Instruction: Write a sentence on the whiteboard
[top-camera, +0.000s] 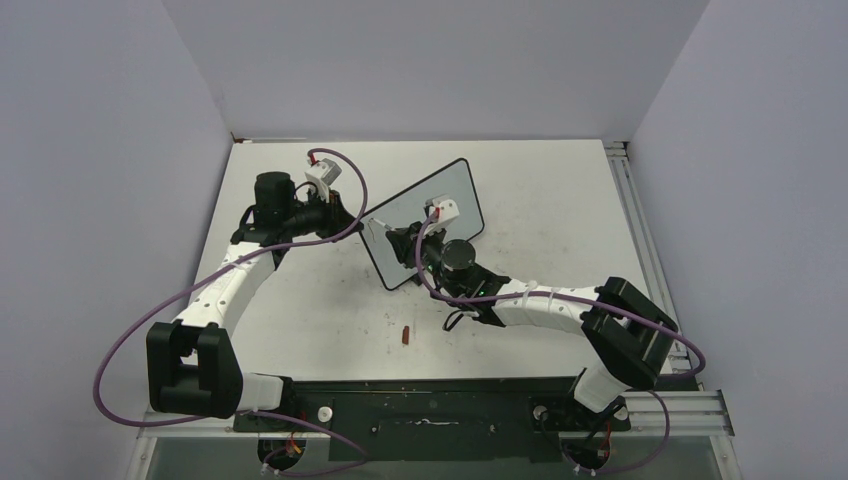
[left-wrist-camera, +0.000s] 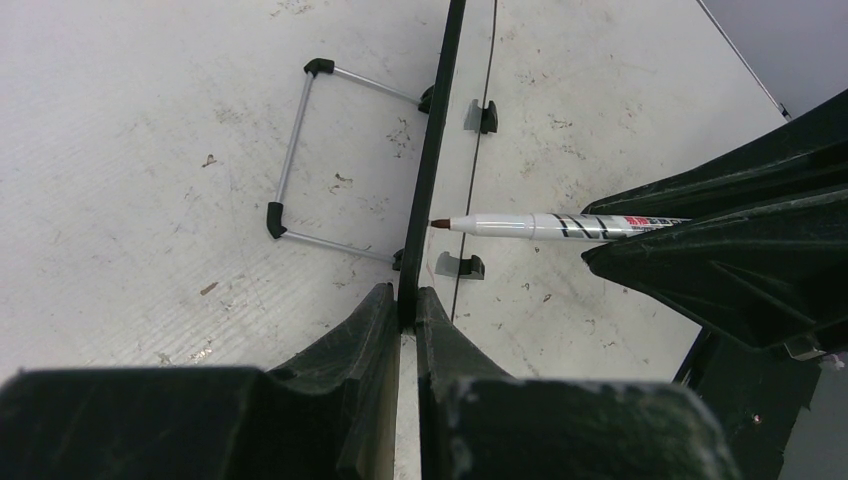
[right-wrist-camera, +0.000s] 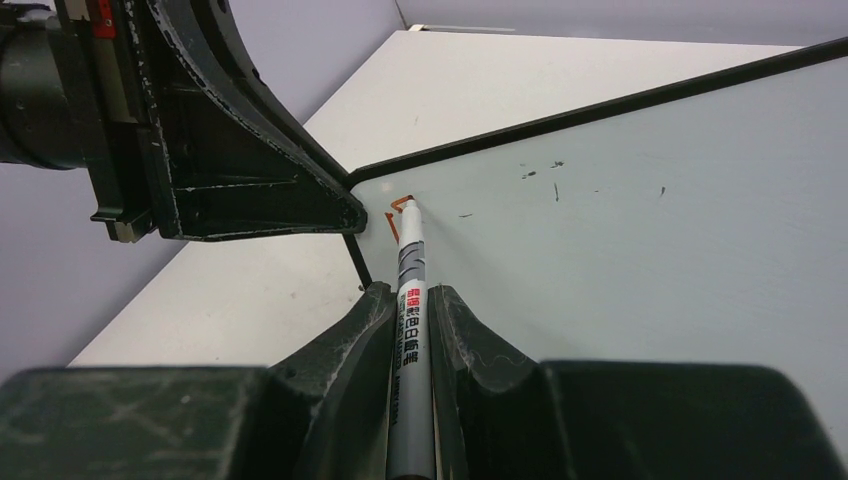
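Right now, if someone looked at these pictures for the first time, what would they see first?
Probably the whiteboard, standing in the middle of the table, with the left gripper pinching its edge. Next, the marker clamped in the right gripper, its tip on the board near a corner, beside a few small reddish strokes.

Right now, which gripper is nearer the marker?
Right: the right gripper is shut on the marker. The left gripper clamps the whiteboard by its edge, near the marker's tip.
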